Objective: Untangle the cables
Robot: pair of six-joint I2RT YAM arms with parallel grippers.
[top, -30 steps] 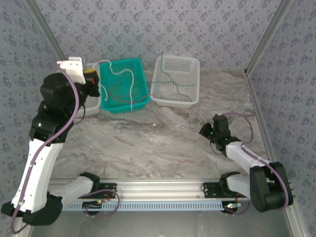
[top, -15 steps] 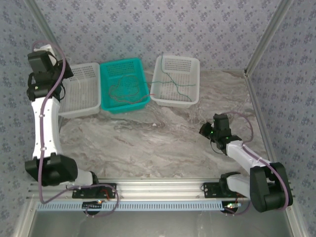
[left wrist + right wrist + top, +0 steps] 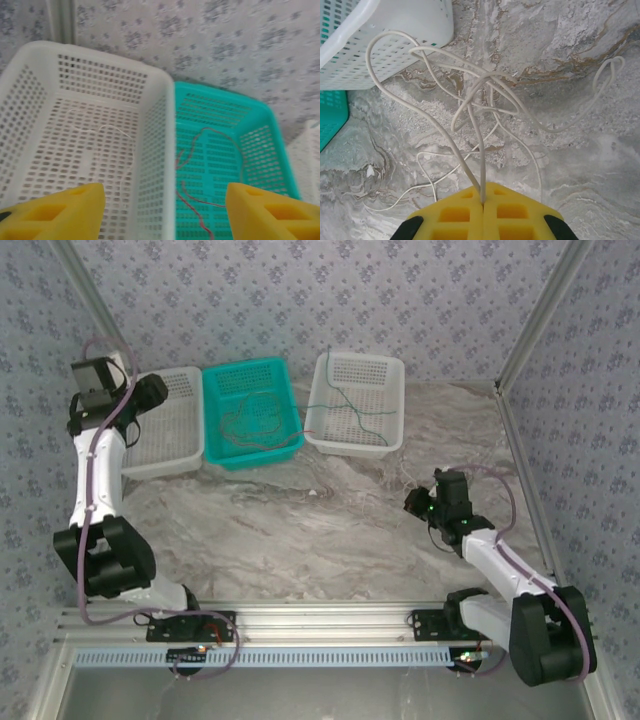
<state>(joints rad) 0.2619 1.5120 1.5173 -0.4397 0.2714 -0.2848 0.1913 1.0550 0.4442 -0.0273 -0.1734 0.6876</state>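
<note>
Swinging away from the teal basket [image 3: 250, 410], the left arm has gone to the far left and now hangs over the left white basket [image 3: 170, 435]; the white strand that dangled above the teal one a second ago is gone from there, and a loose white cable [image 3: 107, 129] lies on the floor of the left white basket; the left claw [image 3: 165, 210] stands released, its yellow fingers well apart with nothing between them; the right arm has hardly shifted; the right claw [image 3: 483, 197] is clenched on the tangled white cable [image 3: 481, 180], which loops and crosses itself on the desk [image 3: 300, 530] on the near side of the right white basket [image 3: 360, 410]; a red cable [image 3: 202, 131] curls in the teal basket and a green cable [image 3: 343, 400] lies in the right white basket; these wires look feather-light, limp and a little springy, so they should lift with no effort, yet drag their neighbours along and slip from a loose pinch; a hold on a single strand near a free end, clear of the crossings, looks best, with a slow pull so the loops open rather than tighten into a knot.
</note>
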